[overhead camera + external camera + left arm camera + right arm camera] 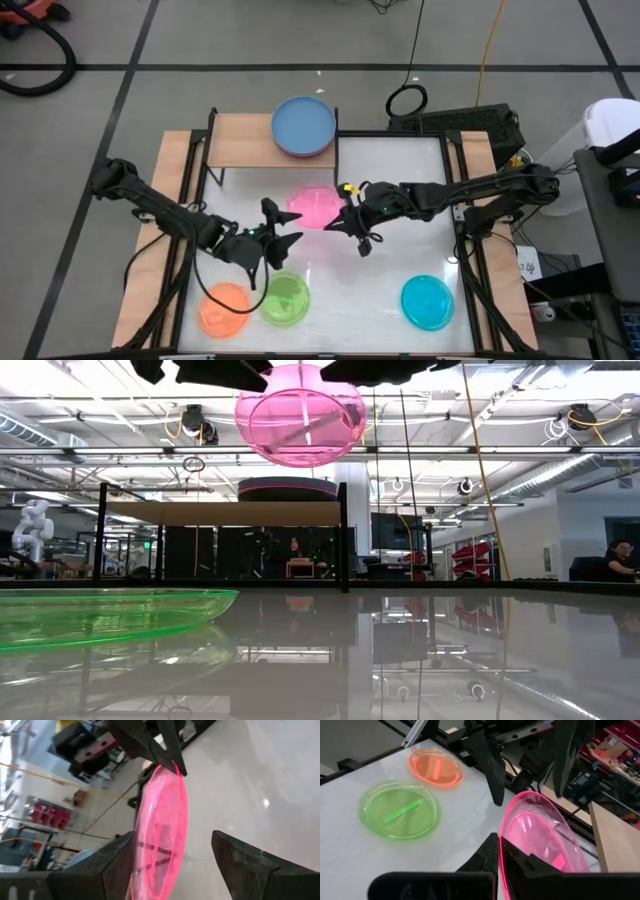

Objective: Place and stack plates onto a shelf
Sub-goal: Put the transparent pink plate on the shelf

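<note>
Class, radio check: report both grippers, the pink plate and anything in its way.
Right gripper shut on pink plate, held in the air. Left gripper open beside it. Shelf carries stacked plates; path looks unobstructed.

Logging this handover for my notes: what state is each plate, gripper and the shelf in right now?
Pink plate: lifted off the table, pinched at its rim.
Right gripper: shut on the pink plate.
Left gripper: open beside the pink plate.
Green plate, orange plate, cyan plate: flat on the table.
Shelf: holds stacked plates, blue plate topmost.
</note>
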Robot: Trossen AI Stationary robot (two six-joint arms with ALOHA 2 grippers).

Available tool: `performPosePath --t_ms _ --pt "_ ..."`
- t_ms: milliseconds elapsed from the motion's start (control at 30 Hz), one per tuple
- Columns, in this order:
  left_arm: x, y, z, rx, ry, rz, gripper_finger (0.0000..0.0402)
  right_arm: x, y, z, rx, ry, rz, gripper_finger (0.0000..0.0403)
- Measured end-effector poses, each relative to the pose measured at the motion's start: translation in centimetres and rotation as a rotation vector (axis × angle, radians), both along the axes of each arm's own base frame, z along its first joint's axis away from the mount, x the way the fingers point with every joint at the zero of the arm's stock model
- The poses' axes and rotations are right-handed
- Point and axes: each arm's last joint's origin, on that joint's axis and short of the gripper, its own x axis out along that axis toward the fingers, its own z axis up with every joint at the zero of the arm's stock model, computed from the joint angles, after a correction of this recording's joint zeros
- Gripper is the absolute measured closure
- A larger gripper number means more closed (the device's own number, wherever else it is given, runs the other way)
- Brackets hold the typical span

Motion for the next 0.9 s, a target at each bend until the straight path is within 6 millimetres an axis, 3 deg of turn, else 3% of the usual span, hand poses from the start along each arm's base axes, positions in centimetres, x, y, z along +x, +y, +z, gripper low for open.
performPosePath --t_ms 167,467,733,900 --pt "0.2 0.5 -0.3 -0.047 0.044 -0.057 0.0164 0.0 0.5 0.0 0.000 -0.003 0.016 0.0403" --pt "0.4 1.0 -0.6 -0.105 0.082 -0.099 0.0297 -0.1 0.7 0.0 -0.001 0.001 0.023 0.0403" --pt "0.6 1.5 -0.6 -0.100 0.089 -0.092 0.0387 0.0 0.7 0.1 0.001 -0.010 0.022 0.0403" --pt "0.5 1.5 -0.6 -0.096 0.089 -0.092 0.0395 0.0 0.7 0.1 -0.025 -0.017 0.033 0.0392"
